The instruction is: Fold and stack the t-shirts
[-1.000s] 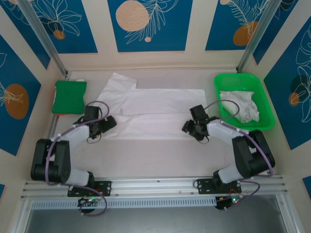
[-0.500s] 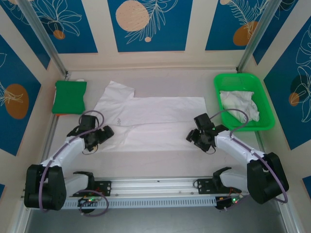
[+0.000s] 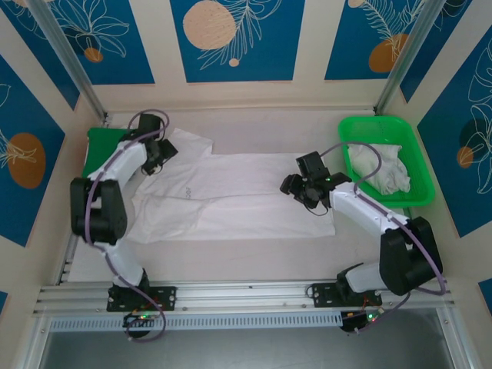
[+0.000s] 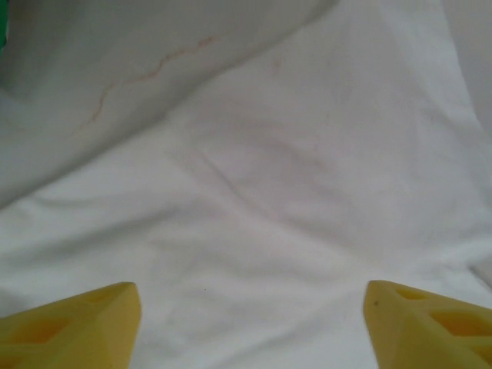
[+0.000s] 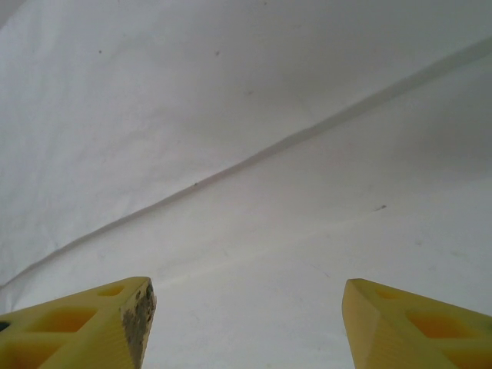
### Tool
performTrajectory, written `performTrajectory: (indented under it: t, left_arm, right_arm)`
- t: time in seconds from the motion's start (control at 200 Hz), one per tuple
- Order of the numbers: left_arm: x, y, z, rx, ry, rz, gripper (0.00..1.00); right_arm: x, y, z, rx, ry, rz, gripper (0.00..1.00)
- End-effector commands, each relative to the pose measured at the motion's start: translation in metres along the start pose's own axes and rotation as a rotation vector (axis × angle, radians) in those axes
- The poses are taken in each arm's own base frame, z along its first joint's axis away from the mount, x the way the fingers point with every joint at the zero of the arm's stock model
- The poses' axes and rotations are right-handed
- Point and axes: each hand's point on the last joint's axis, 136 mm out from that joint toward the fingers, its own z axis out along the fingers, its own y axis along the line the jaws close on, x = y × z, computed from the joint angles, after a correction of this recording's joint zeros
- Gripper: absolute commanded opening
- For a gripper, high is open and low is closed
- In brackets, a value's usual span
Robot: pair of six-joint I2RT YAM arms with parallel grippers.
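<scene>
Table point(image 3: 231, 254) pale, walls blue leaf panels point(image 3: 231, 38). Flat t-shirt point(image 3: 238, 192) mid-table, crumpled t-shirt point(image 3: 380, 165) in green tray point(image 3: 350, 127). My left gripper point(image 3: 157, 150) and right gripper point(image 3: 296, 187) gape wide over the flat t-shirt. Left wrist view adds a faint reddish line point(image 4: 146, 73).

The top view looks down from the near side over the whole table point(image 3: 231, 257); the 2 wrist views look closely onto its spread t-shirt point(image 3: 238, 192).
</scene>
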Motion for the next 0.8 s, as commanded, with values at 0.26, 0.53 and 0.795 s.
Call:
performTrajectory:
  t: [0.26,0.53,0.795]
  left_arm:
    - [-0.036,0.005,0.056,-0.231,0.033,0.006,0.52]
    - [-0.038,0.002,0.082,-0.253,0.089,0.022,0.51]
    - [-0.026,0.014,0.104,-0.303,0.138,0.028,0.51]
  right_arm:
    - [-0.009,0.018,0.011,-0.011,0.005,-0.024,0.66]
    - [-0.008,0.013,0.016,0.006,0.011,-0.021,0.66]
    - [-0.006,0.01,0.019,0.016,0.018,-0.021,0.66]
